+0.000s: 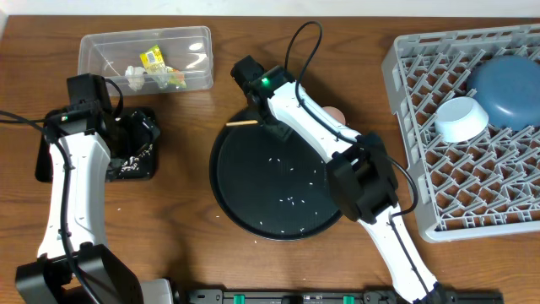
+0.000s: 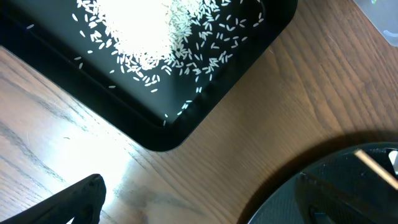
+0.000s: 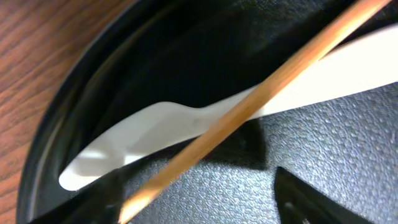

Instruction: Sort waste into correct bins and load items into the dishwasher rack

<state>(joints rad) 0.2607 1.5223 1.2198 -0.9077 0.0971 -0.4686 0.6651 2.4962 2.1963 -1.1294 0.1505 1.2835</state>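
The stick [image 3: 249, 106] lies across the spoon [image 3: 155, 134] at the far-left rim of the round tray [image 3: 348, 143]. Both look light and stiff. The stick is thin and apt to roll and the spoon is slick plastic, so I'd pinch the stick mid-length, where the spoon seems to prop it up.

My right gripper [image 3: 202, 196] hangs over them, jaws partly open either side of the stick, holding nothing. Only the right wrist view shows the spoon well; overhead, I think the arm hides it. Only overhead gives the rice [image 1: 291, 201] scattered on the round tray, and the rack [image 1: 506, 215] at right.

My left gripper [image 1: 142, 133] is wide open and empty over the black tray [image 2: 249, 62].
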